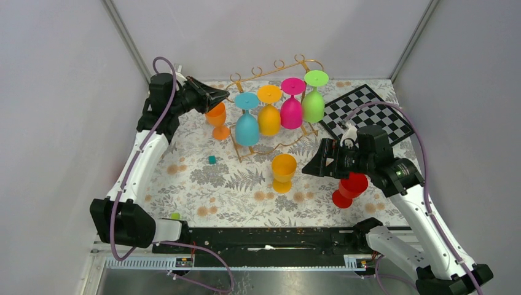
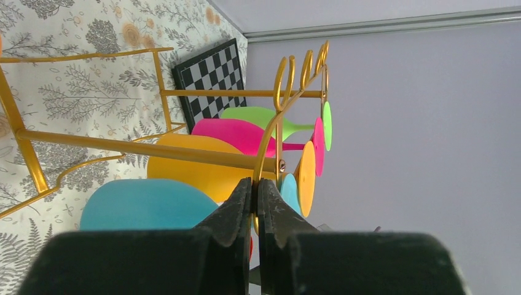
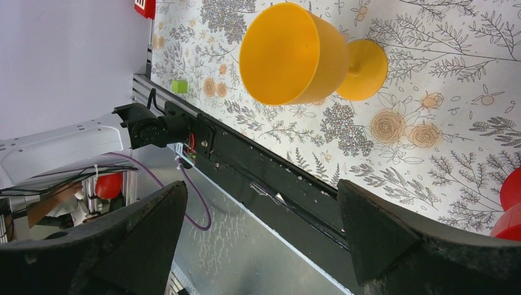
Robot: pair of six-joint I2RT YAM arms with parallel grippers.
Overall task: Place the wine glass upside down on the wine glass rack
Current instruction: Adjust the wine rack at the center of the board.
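From above, the wine glass rack (image 1: 279,64) stands at the back of the floral table (image 1: 227,190), with a blue glass (image 1: 247,126), an amber glass (image 1: 269,115), a pink glass (image 1: 292,110) and a green glass (image 1: 314,101) hanging upside down from it in a row. The orange wine glass (image 1: 216,117) stands upright just left of the rack, directly under the left gripper (image 1: 225,96). A yellow glass (image 1: 284,172) stands upright near the front, in front of the open right gripper (image 1: 310,161), and a red glass (image 1: 350,189) sits below that arm. A checkerboard (image 1: 368,114) lies to the rack's right, and a small teal cube (image 1: 212,160) lies apart on the cloth. The left wrist view shows the jaws pressed almost together on the rack's gold rail, which runs between them. The four hung bowls crowd the space beyond. In the right wrist view the fingers are spread wide with nothing between them, the yellow glass lies ahead, and a small green block (image 3: 179,86) sits by the table's edge.
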